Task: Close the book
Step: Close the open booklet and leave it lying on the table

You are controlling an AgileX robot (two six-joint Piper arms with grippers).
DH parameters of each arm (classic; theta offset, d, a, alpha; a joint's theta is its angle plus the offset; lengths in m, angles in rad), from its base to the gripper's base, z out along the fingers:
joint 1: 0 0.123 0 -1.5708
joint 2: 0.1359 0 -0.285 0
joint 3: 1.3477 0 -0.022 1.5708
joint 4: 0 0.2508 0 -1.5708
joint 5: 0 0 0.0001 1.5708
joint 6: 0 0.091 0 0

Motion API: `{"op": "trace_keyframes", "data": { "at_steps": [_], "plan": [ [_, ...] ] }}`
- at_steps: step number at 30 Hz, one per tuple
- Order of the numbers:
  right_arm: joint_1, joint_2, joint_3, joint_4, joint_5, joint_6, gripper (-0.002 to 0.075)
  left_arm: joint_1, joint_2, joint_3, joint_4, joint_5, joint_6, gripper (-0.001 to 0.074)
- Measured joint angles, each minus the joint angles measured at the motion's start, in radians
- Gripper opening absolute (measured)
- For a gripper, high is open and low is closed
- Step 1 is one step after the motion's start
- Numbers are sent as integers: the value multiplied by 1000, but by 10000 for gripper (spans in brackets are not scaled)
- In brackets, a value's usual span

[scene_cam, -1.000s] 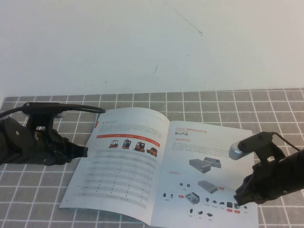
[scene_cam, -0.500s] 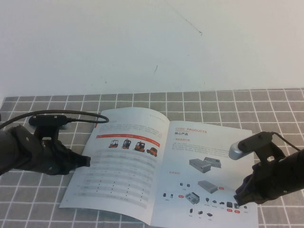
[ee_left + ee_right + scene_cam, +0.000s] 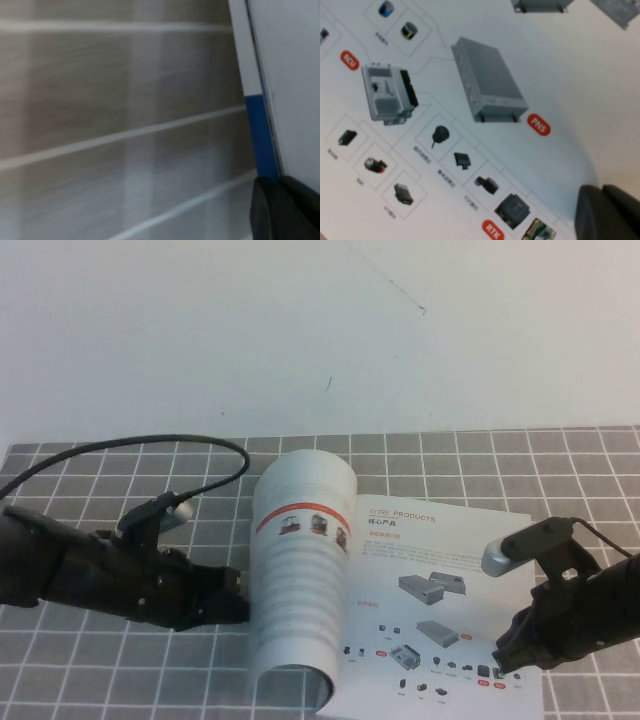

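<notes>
Left gripper [image 3: 236, 596]: low over the grey checked mat [image 3: 90, 660], at the end of an arm stretched flat towards the middle, its tip tucked against the underside of the raised page. Whether it is spread or pressed together cannot be told.
Cable [image 3: 200, 440]: loops above the left arm, clear of the paper.
Book [image 3: 440, 570]: lies near the middle of the mat, half open.
Left page [image 3: 300, 570]: stands up in a tall curl, its top arching over towards the right half. The left wrist view shows mostly the mat, with its pale outer face and a blue band [image 3: 257, 135] at the right edge.
Right page [image 3: 430, 590]: flat on the mat, printed with product photos.
Right gripper [image 3: 507, 655]: rests on the near right corner of the right page, seemingly pinning it. Its state cannot be told either.
Step in hand: judged to be sweeping the curled page over the spine onto the right half.
Doing it well: push from low and behind, following the arc rightwards so the paper rolls instead of creasing. The right gripper likely needs to clear out just before the page lands, yet hold until then so the book does not slide.
</notes>
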Motion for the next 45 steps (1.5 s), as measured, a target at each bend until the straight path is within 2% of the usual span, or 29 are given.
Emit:
{"op": "trace_keyframes", "data": {
  "at_steps": [3,8,15,20,27,34,37,40,45],
  "plan": [
    [0,0,0,18,0,0,-3,0,0,0,-214,179,167,-4],
    [0,1,0,39,0,-2,-3,0,0,0,-408,416,321,-4],
    [0,-15,0,30,-6,-2,-3,0,0,0,-431,483,366,-4],
    [-53,-113,0,-44,-6,39,-3,20,-33,0,-405,473,368,-4],
    [-183,-291,2,-148,38,66,-3,90,-192,0,-298,363,357,-3],
    [-287,-471,4,-304,162,103,-3,184,-417,5,-109,130,327,-3],
    [-317,-563,4,-421,219,183,-3,228,-522,19,22,39,228,-3],
    [-339,-662,4,-593,261,336,-3,249,-645,61,148,-58,145,-3],
    [-356,-844,6,-778,314,524,-3,251,-870,187,212,-241,149,-3]
  ]
}}
